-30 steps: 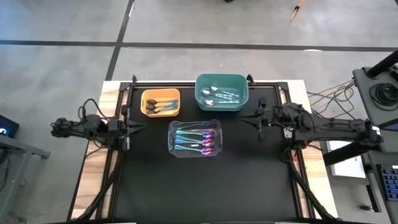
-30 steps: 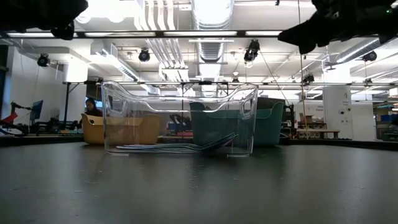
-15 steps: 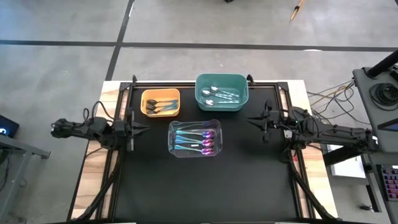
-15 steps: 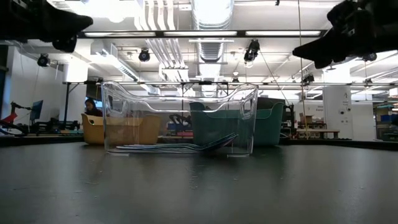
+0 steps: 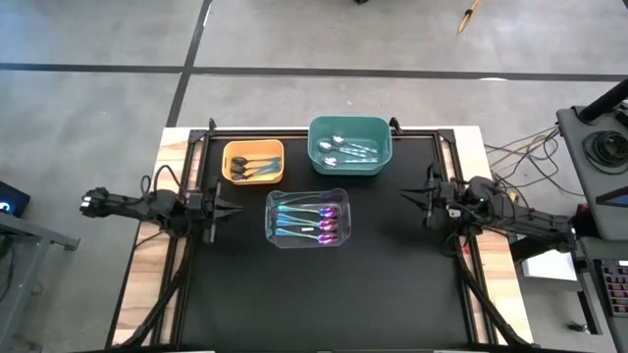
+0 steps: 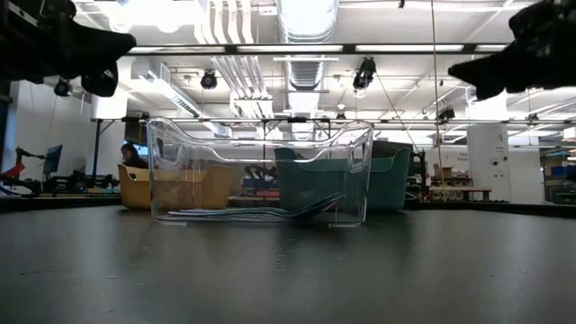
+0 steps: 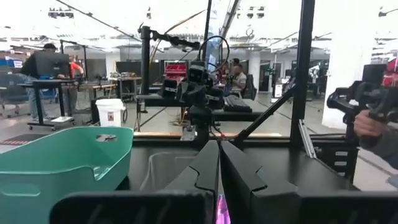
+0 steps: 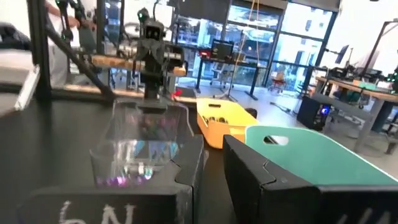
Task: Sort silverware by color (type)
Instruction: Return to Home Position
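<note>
The spoons [image 5: 312, 224] lie in bins [image 5: 350, 121] toward the surface's [image 5: 324, 294] far edge, well apart from the closed left fingers [image 5: 232, 208] and the narrowly parted right fingers [image 5: 407, 196], mostly hidden in the low view.

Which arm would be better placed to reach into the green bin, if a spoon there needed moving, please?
Probably the right: the right gripper hovers nearer the green bin, while the left gripper sits farther off, nearer the yellow bin.
</note>
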